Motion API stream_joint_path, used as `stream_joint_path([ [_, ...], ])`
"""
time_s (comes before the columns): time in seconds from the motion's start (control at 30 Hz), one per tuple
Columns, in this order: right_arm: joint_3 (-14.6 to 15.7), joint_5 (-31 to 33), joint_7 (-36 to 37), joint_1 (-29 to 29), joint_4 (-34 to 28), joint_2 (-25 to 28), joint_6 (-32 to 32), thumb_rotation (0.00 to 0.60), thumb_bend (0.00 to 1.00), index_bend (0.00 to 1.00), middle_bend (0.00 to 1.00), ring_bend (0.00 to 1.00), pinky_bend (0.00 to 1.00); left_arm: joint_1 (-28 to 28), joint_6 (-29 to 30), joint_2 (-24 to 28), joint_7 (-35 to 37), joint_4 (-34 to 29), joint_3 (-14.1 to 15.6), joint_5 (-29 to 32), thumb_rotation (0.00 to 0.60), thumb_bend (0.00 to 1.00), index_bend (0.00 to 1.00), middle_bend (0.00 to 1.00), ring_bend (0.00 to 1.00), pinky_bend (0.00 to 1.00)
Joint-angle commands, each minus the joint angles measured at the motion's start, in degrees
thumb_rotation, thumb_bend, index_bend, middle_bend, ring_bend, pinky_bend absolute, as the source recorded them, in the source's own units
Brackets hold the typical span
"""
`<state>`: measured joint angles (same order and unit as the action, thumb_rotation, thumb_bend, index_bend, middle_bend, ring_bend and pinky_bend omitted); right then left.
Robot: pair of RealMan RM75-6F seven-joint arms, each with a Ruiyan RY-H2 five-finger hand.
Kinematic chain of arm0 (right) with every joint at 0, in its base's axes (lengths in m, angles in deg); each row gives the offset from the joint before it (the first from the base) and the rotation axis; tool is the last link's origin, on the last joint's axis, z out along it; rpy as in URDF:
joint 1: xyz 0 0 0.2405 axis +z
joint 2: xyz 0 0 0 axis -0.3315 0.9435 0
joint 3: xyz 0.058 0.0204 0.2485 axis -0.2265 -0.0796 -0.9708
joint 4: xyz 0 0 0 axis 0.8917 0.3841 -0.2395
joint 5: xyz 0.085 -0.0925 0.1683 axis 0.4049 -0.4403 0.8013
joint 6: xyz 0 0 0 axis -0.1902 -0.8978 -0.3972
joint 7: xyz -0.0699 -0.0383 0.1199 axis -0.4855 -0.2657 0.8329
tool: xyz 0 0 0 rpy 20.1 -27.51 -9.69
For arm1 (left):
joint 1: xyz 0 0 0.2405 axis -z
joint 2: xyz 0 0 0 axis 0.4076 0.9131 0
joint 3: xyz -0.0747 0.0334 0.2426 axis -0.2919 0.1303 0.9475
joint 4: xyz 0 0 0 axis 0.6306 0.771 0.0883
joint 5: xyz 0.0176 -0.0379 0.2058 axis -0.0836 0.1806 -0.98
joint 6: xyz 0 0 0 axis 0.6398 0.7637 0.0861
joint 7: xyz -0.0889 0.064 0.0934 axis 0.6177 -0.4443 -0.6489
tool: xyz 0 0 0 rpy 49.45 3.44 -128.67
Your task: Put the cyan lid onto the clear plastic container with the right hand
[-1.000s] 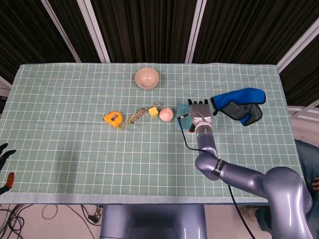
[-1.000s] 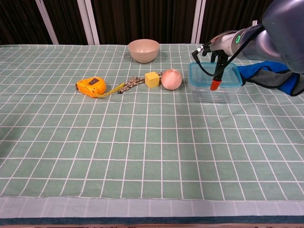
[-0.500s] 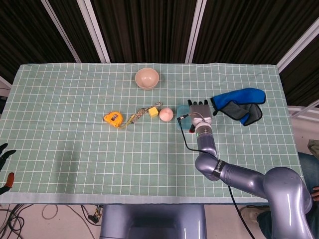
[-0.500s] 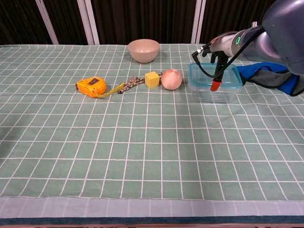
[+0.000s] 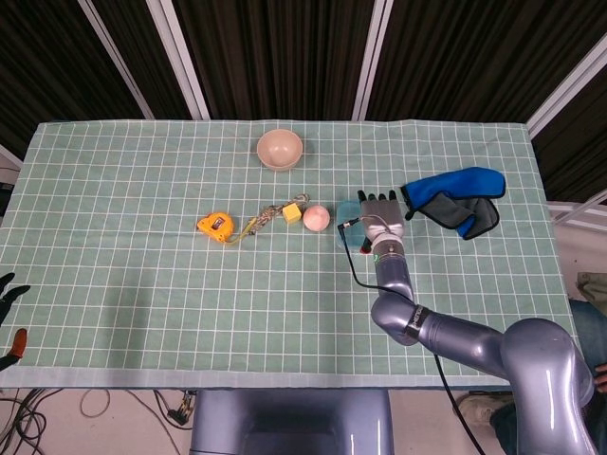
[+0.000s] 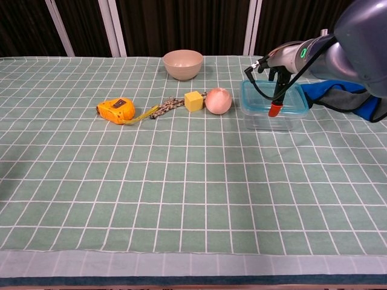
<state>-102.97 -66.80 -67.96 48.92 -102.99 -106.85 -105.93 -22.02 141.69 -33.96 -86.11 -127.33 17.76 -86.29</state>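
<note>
**A:** Where did the task's things sit?

**B:** Right of centre in the chest view, the cyan lid point(image 6: 272, 98) lay on top of the clear plastic container point(image 6: 269, 119), which stood on the bench point(image 6: 181, 181), a green checked cloth. The lid looked level and lined up with the rim, so I judged it placed, perhaps not yet pressed home.

**A:** And the right hand?

**B:** The right hand point(image 5: 380, 208) hung over the right side of the lid, in the middle right of the head view. Its fingers point(image 5: 379, 197) lay flat and side by side, pointing toward the top of the frame, pinching nothing. Whether they touched the lid, I could not tell. That flat pose suited pushing a lid down rather than carrying it.

**A:** The left hand?

**B:** The left hand point(image 5: 9, 294) showed only as dark fingers at the lower left edge of the head view, apart and holding nothing.

**A:** Anything nearby?

**B:** A pink ball point(image 6: 218, 100) sat just beside the container, to its left.
</note>
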Motion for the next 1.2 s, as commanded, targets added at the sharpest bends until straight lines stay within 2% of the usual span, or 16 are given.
stream_joint_path([
  [0.03, 0.0, 0.0, 0.0, 0.0, 0.0, 0.0, 0.0, 0.600, 0.08, 0.02, 0.51, 0.15, 0.00, 0.0, 0.0, 0.0, 0.0, 0.0, 0.0, 0.0, 0.600, 0.52, 0.15, 0.00, 0.00, 0.00],
  [1.2, 0.0, 0.2, -1.1, -0.2, 2.6, -1.7, 0.4, 0.600, 0.08, 0.02, 0.52, 0.15, 0.00, 0.0, -0.4, 0.1, 0.0, -0.2, 0.0, 0.4, 0.600, 0.52, 0.15, 0.00, 0.00, 0.00],
])
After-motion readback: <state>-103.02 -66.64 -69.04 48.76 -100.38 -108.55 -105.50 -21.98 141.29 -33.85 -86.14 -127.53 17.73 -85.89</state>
